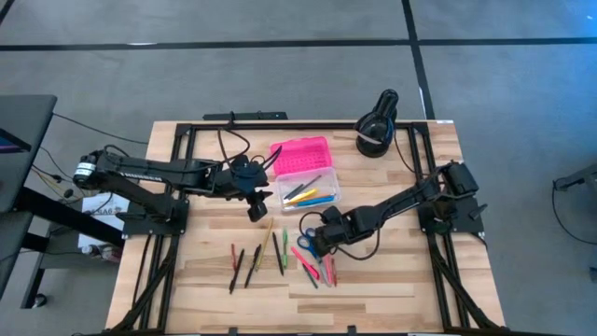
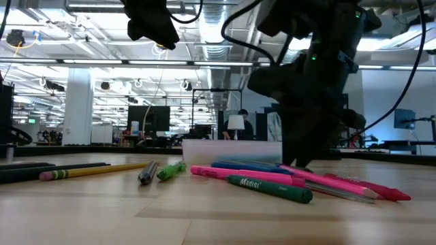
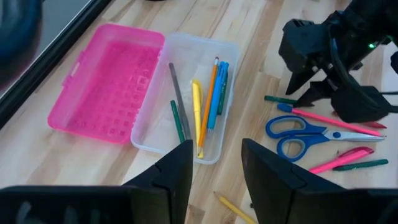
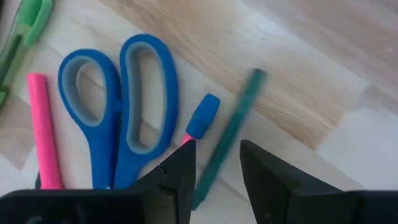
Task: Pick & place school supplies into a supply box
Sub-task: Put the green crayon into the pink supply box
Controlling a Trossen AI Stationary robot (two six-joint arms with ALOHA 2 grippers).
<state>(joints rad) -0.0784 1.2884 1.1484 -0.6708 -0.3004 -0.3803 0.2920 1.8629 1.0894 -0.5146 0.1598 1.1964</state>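
Right pincer [image 4: 214,165] hangs low over the table [image 1: 392,280] with its fingers parted and nothing between them, poised just above a dark green pen [image 4: 227,140] and a pink pen with a blue cap [image 4: 202,117], with the blue-handled scissors [image 4: 118,112] lying right beside these. Left pincer [image 3: 214,171] is likewise released and empty, hovering just to the left of the supply box [image 3: 186,99], whose pink lid [image 3: 109,81] lies folded open flat next to the clear base. Inside that base a handful of supplies already rest: a yellow one [image 3: 197,112], an orange pencil [image 3: 210,102], a blue pen [image 3: 217,93], a grey one [image 3: 179,93] and a green one [image 3: 176,121]. By my reading the job is somewhat short of half done. Beyond the scissors, away from the box, several pink and green pens [image 1: 317,269] remain in a loose cluster, and farther along the same side of the box another group waits: a yellow pencil [image 1: 266,241], a green marker [image 1: 284,250] and dark and red pens [image 1: 241,264]. All of these, plus the scissors, still need placing, and the lid remains to be shut if that is wanted.
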